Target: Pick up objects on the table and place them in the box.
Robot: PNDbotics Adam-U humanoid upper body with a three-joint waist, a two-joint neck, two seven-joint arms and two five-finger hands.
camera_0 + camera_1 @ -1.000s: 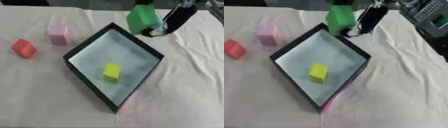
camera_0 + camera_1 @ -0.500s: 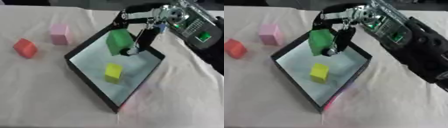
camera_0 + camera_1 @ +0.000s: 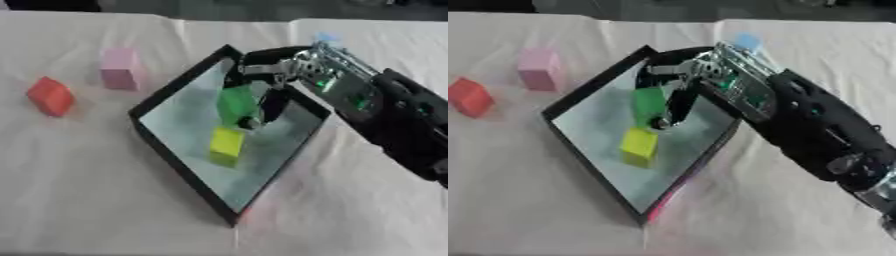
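Note:
My right hand (image 3: 271, 82) reaches in from the right over the black box (image 3: 166, 92) and is shut on a green block (image 3: 236, 103), which hangs just above the box floor. A yellow block (image 3: 227, 141) lies inside the box, right below and in front of the green one. On the cloth to the left of the box stand a pink block (image 3: 119, 67) and, further left, a red block (image 3: 50, 95). A small blue thing (image 3: 747, 40) shows behind my right wrist. My left hand is out of both views.
A white cloth (image 3: 87, 190) covers the table. The box sits askew, one corner pointing toward me, and my right forearm (image 3: 394, 120) crosses its right rim.
My right hand has carried the green block from beyond the box's far corner down and toward me into the box, close above the yellow block.

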